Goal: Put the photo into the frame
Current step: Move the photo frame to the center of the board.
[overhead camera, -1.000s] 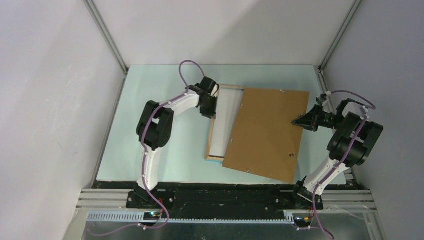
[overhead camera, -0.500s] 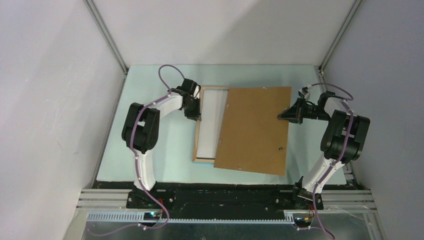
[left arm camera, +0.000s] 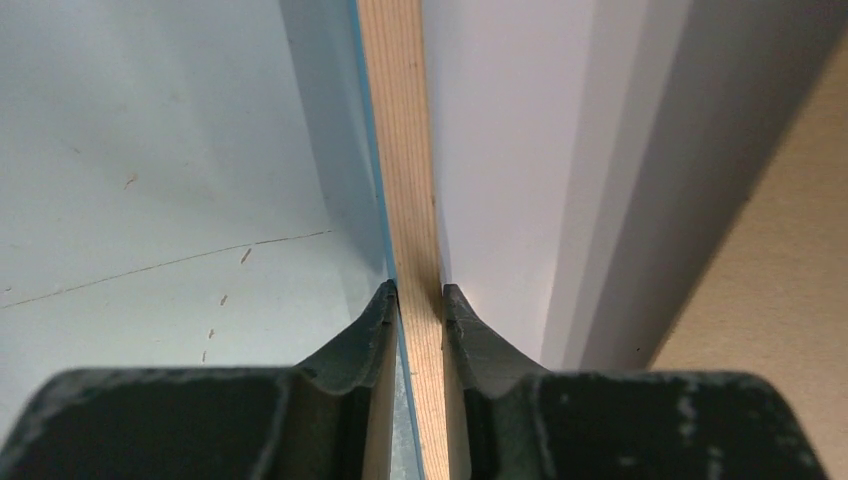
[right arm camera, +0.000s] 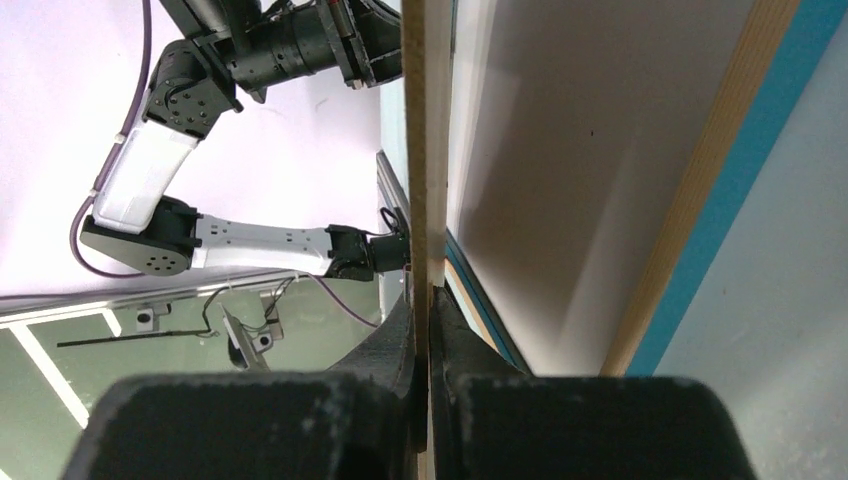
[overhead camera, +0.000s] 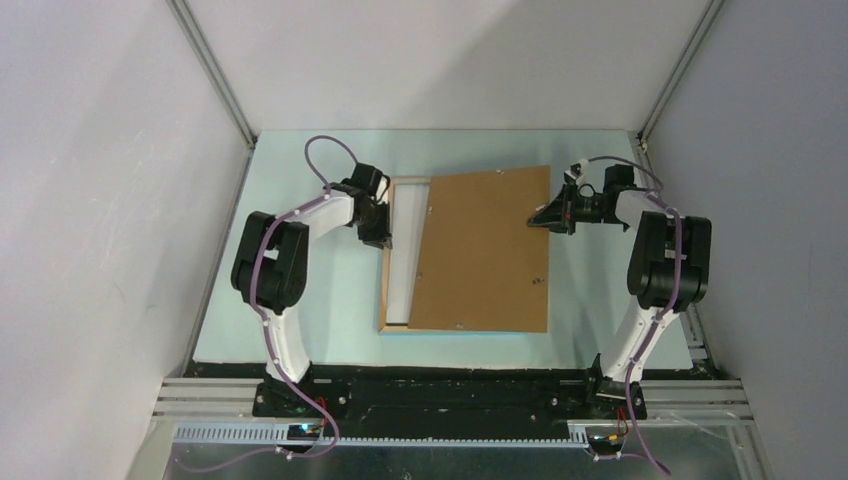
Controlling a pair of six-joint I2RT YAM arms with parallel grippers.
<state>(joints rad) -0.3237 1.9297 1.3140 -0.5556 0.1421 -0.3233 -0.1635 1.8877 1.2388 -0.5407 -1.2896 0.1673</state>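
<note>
Both clamped: left fingers [left arm camera: 384, 306] on frame [left arm camera: 405, 150] left rail, right fingers [right arm camera: 409, 330] on backing board [overhead camera: 485, 250] right edge; board overlaps frame on counter [overhead camera: 600, 320].

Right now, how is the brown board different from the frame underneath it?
The board is a solid brown sheet; the frame is a thin light-wood rim with a blue edge. The board lies on top, slightly askew; the frame shows mainly along its left side. The right gripper pinches the board's right edge; the left gripper clamps the frame's left rail. Both are rectangles of similar size.
</note>
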